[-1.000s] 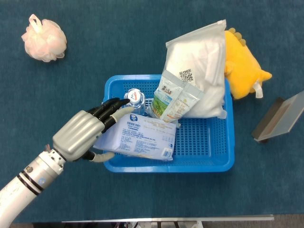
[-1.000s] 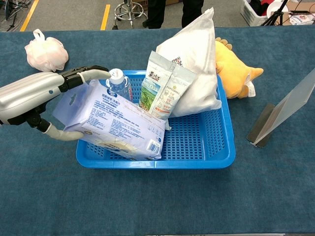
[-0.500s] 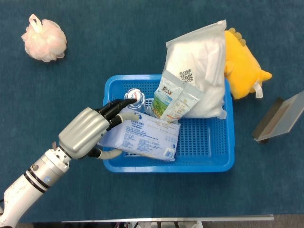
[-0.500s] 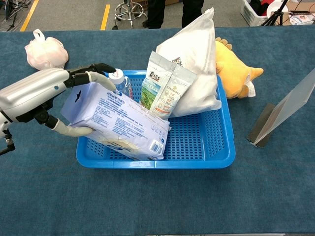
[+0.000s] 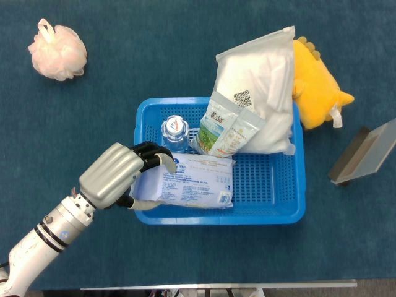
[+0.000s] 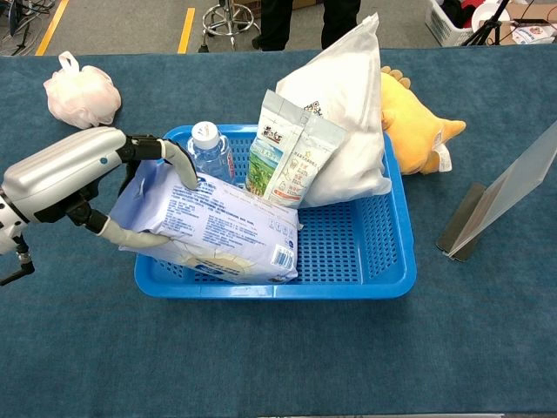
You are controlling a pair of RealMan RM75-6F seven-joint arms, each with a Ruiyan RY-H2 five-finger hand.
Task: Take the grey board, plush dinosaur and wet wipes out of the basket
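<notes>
1. Wet wipes (image 5: 192,181) at lower left of blue basket (image 5: 272,210), tilted against its front wall, gripped by left hand (image 5: 117,175), fingers over top edge, thumb beneath.
2. Plush dinosaur (image 5: 318,86) outside basket, upper right, behind white bag (image 5: 263,86).
3. Grey board (image 5: 365,158) at right edge, on table.
4. Pink bath pouf (image 5: 57,52) upper left.

A pink mesh bath pouf (image 5: 57,51) lies on the blue tablecloth (image 5: 185,49) at the far left, well apart from everything else. A clear water bottle (image 5: 175,132) with a white cap stands upright, and just beside it a green-and-white snack packet (image 5: 226,132) leans against a large white zip bag (image 5: 263,86) that rises above the rim behind it. In the chest view, a floor with yellow tape lines (image 6: 187,26) and a chair base (image 6: 228,16) show beyond the table.
</notes>
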